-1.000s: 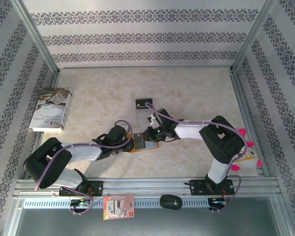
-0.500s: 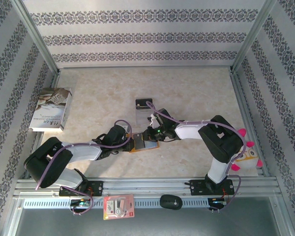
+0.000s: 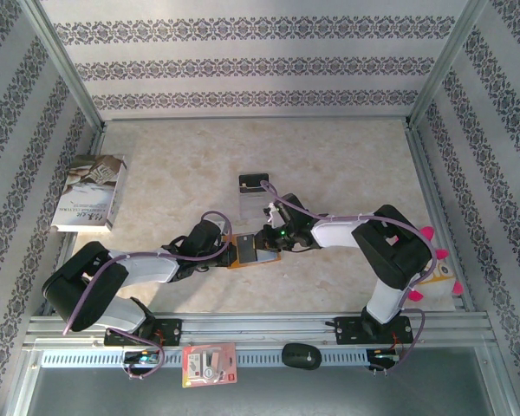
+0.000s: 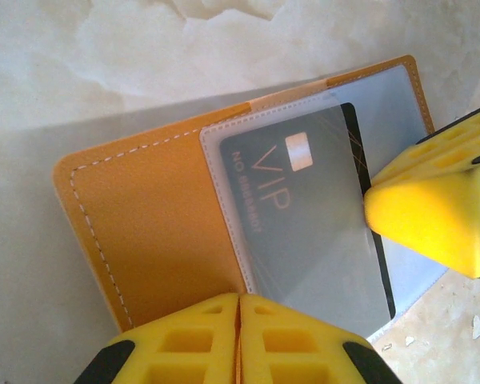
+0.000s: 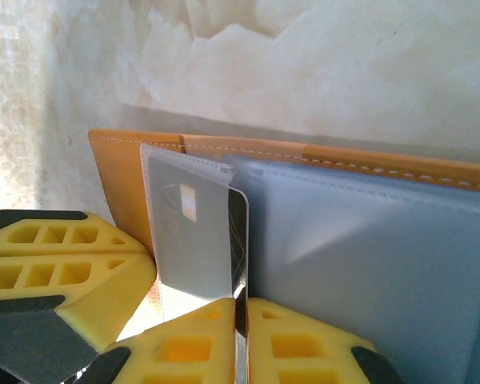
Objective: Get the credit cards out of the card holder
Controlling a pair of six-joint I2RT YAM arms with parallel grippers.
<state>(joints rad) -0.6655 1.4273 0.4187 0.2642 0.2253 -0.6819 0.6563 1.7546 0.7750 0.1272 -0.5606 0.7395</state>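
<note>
On the marbled table [image 3: 347, 156], the left gripper [image 4: 238, 340], fingers pressed together, bears down on the open card holder [image 4: 152, 216] at mid-table, whose clear sleeve holds a black credit card [image 4: 304, 216], its edge pinched by the right gripper [image 5: 240, 320].

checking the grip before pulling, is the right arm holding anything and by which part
The card, pinched by its exposed edge between the right fingers; the rest sits in the holder's clear pocket.

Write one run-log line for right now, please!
left gripper: shut, on card holder edge | right gripper: shut on black VIP card | card partly in clear pocket
</note>
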